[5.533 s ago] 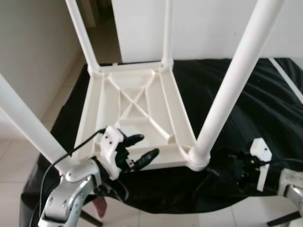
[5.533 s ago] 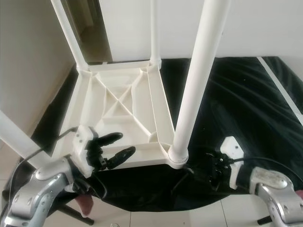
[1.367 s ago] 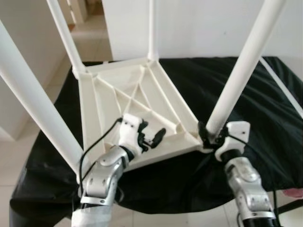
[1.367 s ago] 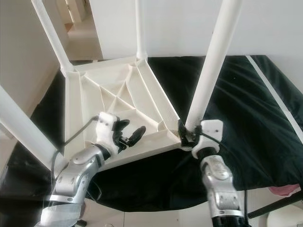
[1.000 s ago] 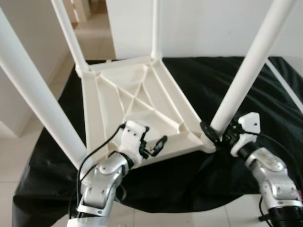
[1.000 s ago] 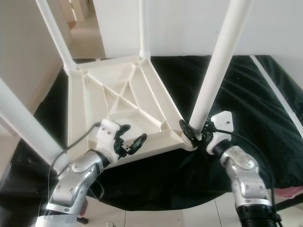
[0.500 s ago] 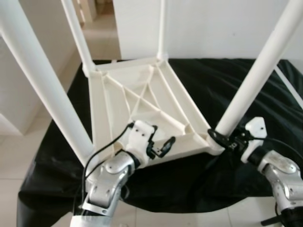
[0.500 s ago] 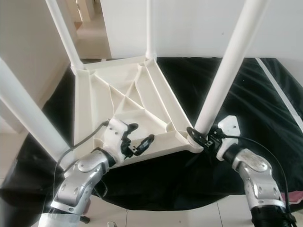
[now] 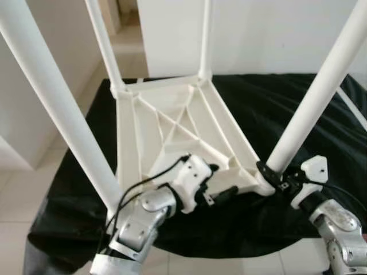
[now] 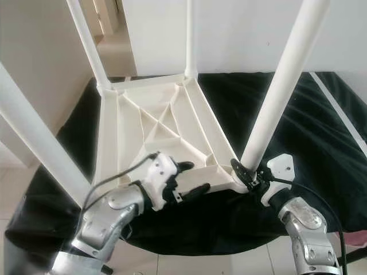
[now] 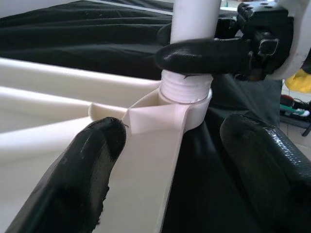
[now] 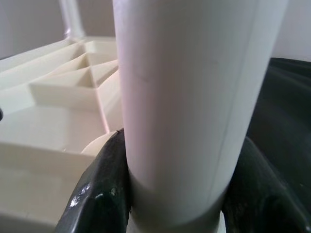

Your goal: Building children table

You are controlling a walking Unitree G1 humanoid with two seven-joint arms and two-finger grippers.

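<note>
My right tool [image 10: 250, 172] squeezes the white leg [image 10: 275, 91] low down; my left tool [image 9: 221, 183] gapes wide around the table edge [image 9: 232, 182] (upside down).

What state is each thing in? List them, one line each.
Table top: upside down on the black cloth, ribs up.
Near right leg: upright in its corner socket.
Other three legs: upright in their corners.
Right gripper: shut on the near right leg's base.
Left gripper: open, astride the table top's near edge.
Black cloth: spread out, wrinkled.
</note>
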